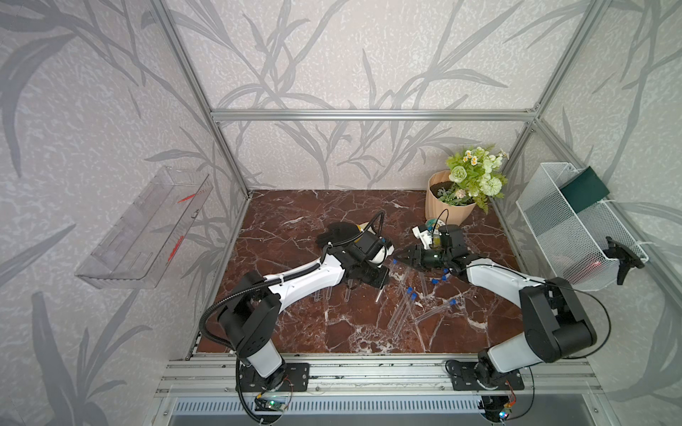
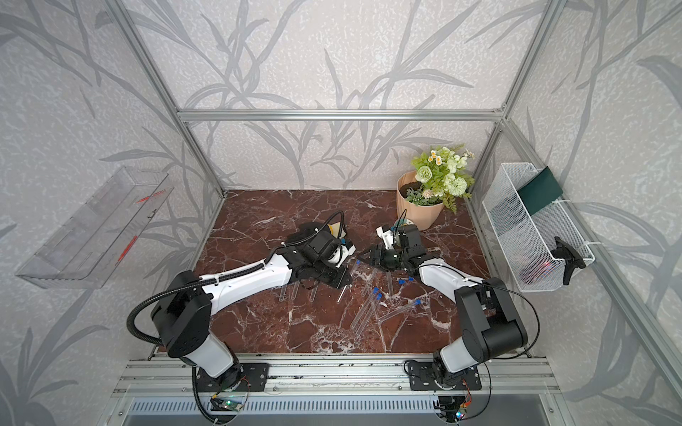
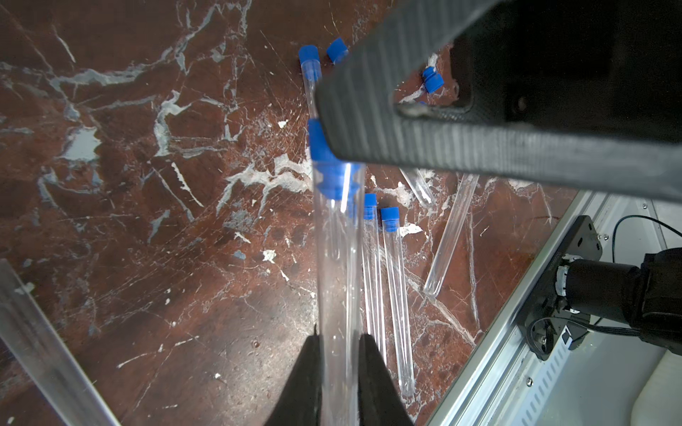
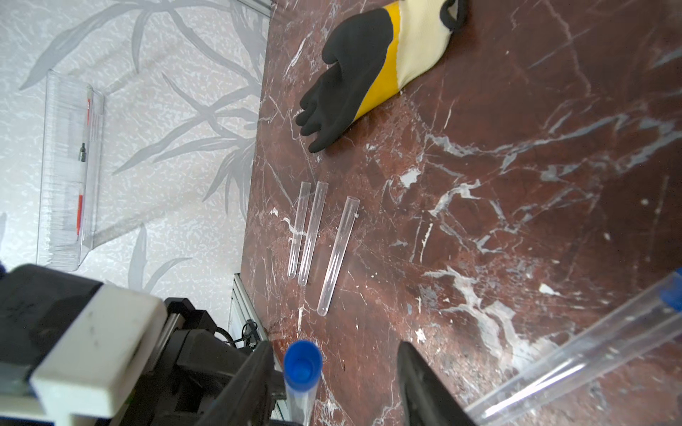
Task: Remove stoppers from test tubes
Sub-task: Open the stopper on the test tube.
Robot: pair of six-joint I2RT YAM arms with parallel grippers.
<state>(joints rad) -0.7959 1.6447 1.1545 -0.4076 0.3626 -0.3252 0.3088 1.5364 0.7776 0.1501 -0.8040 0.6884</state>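
My left gripper (image 3: 339,354) has its jaws pinched on the glass of a clear test tube (image 3: 337,265), which I see held above the tabletop (image 3: 147,184). The tube's blue stopper (image 3: 332,177) sits in its mouth at the far end, right under the ribbed side of the other arm's jaw.

From the right wrist view I look at that cap almost end-on. It sits between the jaws of my right gripper (image 4: 336,345), and those jaws stand spread. One is close beside the cap, and bare marble shows between the cap and the other, so I see nothing pinched there. In both top views the two arms meet tip to tip over the middle of the tabletop.

Three bare tubes (image 4: 313,232) lie side by side on the marble with open mouths, near a black-and-yellow glove (image 4: 350,73) that lies flat. On the right arm's side things are scattered. Capped tubes (image 3: 396,295) lie next to each other, and a bare tube (image 3: 452,236) lies at an angle just beside them. A few loose stoppers (image 3: 432,79) rest on the marble with no tube in them. A flower pot (image 1: 441,210) stands in the back right corner, well apart from all of this
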